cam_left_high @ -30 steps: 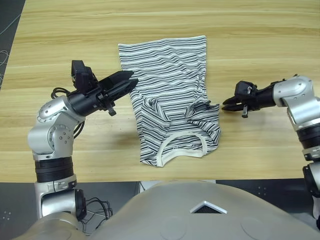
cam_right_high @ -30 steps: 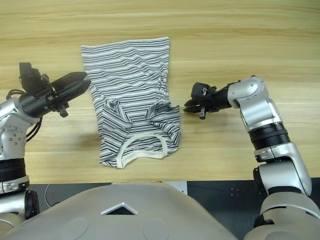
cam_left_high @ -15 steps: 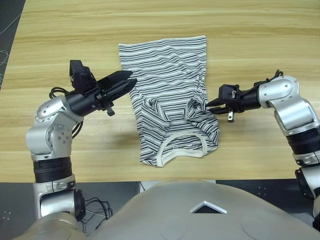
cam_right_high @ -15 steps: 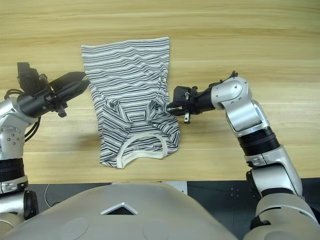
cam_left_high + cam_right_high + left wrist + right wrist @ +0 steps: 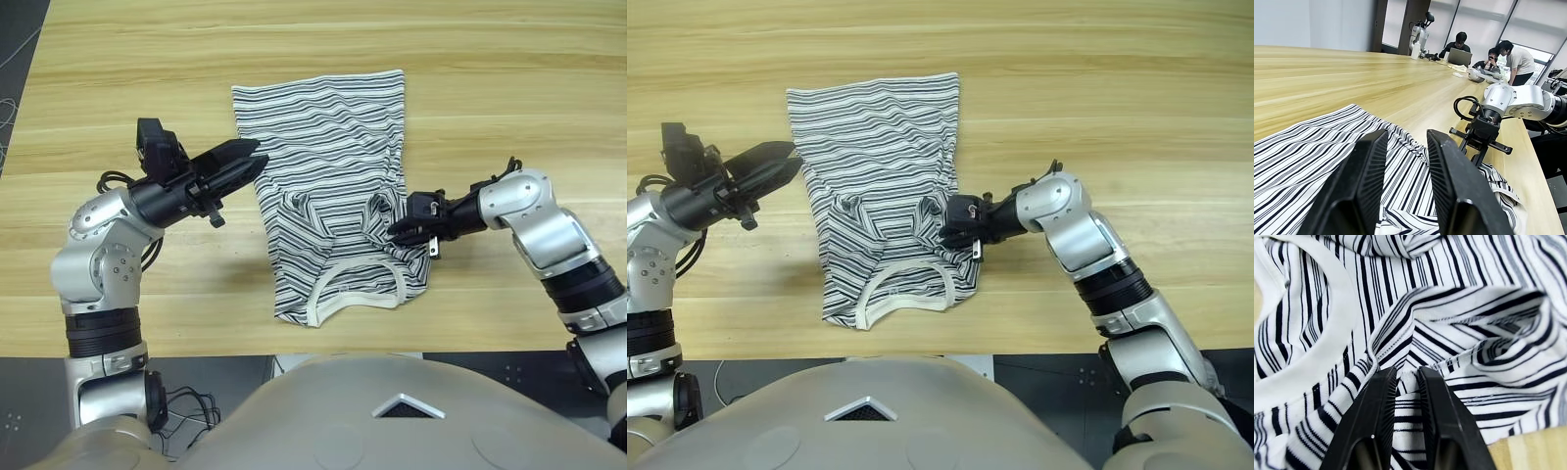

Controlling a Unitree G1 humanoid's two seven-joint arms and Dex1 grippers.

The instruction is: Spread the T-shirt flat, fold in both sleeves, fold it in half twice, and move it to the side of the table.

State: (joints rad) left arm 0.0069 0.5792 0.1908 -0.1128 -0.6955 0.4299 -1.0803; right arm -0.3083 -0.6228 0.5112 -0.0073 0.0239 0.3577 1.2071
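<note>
The right wrist view is showing the right tool [image 5: 1405, 376] pinching a fold of the striped, rumpled T-shirt [image 5: 328, 137], while the head cameras show the left tool [image 5: 253, 157] hovering released at its edge.

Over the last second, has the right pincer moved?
Yes. The right pincer has come leftward off the table onto the T-shirt, at its bunched sleeve.

Two head cameras sit side by side up high and look down at the table [image 5: 509, 88]. Both see the same T-shirt [image 5: 328, 137] and both arms. The left wrist camera sits low behind the left tool [image 5: 1406, 139] and looks across the table to the right tool [image 5: 1477, 155]. The right wrist camera is right up close to the T-shirt.
</note>
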